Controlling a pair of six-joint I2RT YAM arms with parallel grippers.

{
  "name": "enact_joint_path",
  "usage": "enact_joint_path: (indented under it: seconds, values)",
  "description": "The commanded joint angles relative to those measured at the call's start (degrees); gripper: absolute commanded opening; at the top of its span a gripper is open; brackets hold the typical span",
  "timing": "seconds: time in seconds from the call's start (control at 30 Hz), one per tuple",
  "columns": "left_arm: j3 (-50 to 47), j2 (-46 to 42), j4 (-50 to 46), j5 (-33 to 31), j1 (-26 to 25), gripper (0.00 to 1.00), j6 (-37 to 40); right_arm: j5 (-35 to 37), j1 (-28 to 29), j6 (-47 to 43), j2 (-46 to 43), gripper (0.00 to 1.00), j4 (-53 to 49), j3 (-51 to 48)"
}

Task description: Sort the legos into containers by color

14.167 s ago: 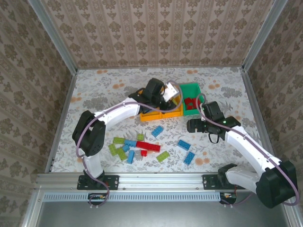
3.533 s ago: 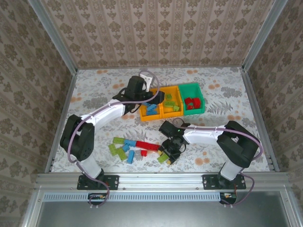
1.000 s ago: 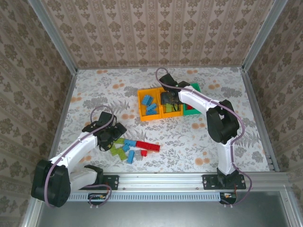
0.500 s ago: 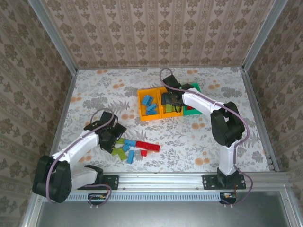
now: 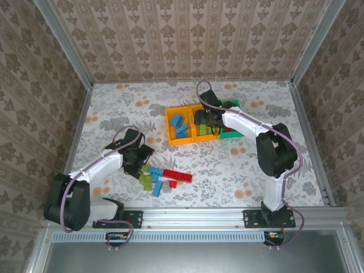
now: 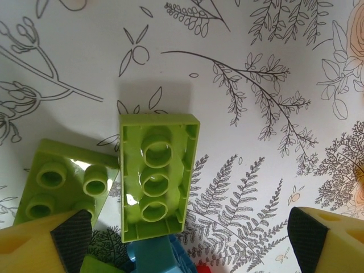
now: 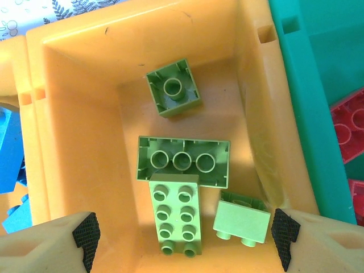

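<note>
I have the left claw (image 5: 140,159) low over the loose legos (image 5: 162,177) at the front left of the table (image 5: 108,114). Its wrist camera shows both fingers (image 6: 48,247) spread wide with nothing gripped. Below the gap lies 1 lime brick (image 6: 159,173), underside up with 3 hollow tubes, with a 2nd lime brick (image 6: 65,185) just beside it on the left and 1 blue brick (image 6: 154,259) at its near end. From above I count in that heap 1 long red brick (image 5: 177,176), 1 small red brick (image 5: 172,183), at least 2 blue and at least 2 lime; it is too tightly packed for a firmer tally. Further right and deeper on the table sit the 3 containers (image 5: 168,126), joined in a row. The left orange bin (image 7: 12,68) holds blue bricks (image 5: 180,126), about 3 as far as I can tell. The middle orange bin (image 7: 74,114) holds 4 green bricks (image 7: 183,162), 2 of them underside up, and the green bin (image 7: 307,74) shows parts of 2 red bricks (image 7: 348,122). The right claw (image 7: 183,232) hangs over the middle bin, fingers wide apart and empty. The tabletop is white with a grey and orange floral print. 3 walls (image 5: 187,40) of beige damask wallpaper close it in, with aluminium posts (image 5: 62,42) at the back corners and an aluminium rail (image 5: 187,216) along the near edge.
</note>
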Motion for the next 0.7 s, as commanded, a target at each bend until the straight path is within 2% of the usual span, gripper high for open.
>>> enact_joint_path:
  seconds: [0.0, 0.37, 0.67]
  values:
    - [0.67, 2.44, 2.36, -0.06, 0.27, 0.93, -1.16, -0.89, -1.46, 1.24, -0.76, 0.84, -1.35, -1.95]
    - [8.34, 13.19, 5.81, 0.14, 5.10, 0.96, 7.83, -0.13, -2.35, 1.72, -2.16, 0.84, -1.37, -4.63]
    - [10.73, 15.58, 3.51, -1.45, 11.03, 0.98, 17.35, 1.46, -2.52, 1.96, -4.23, 0.84, -1.88, -6.55]
